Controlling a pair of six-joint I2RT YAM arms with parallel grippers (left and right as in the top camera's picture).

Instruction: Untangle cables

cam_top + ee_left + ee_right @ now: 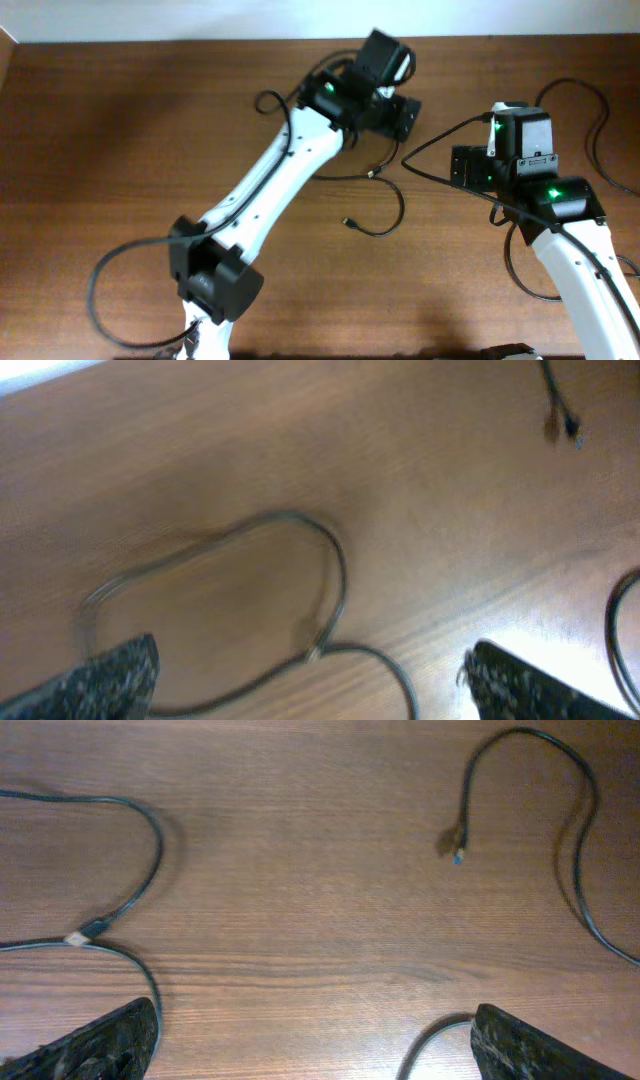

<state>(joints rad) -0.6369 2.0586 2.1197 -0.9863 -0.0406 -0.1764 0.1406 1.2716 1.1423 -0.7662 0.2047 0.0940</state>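
Thin black cables (398,218) lie loose on the brown wooden table (120,150), some in the stretch between our two arms and some beyond the right arm. From overhead we see one cord sweep round in a curve and end in a small plug (346,222) near the middle of the table, while a second strand runs slantwise toward the right arm's wrist.

Our left gripper (310,658) hangs over the wood with its fingers (100,680) spread wide and nothing between them. Below it a rounded loop (343,575) of cord rests flat on the table and closes at a pale spot just under the gap. A separate cord end (568,422) lies well apart at the upper right, though that view is blurred.

Our right gripper (315,1020) is likewise released, its fingers (540,1045) parted and grasping nothing. To its left a strand bends round and meets another at a pale connector (82,934). To its right a cord arches over the wood and ends in a small tip (460,850). We cannot tell which strand belongs to which cable.
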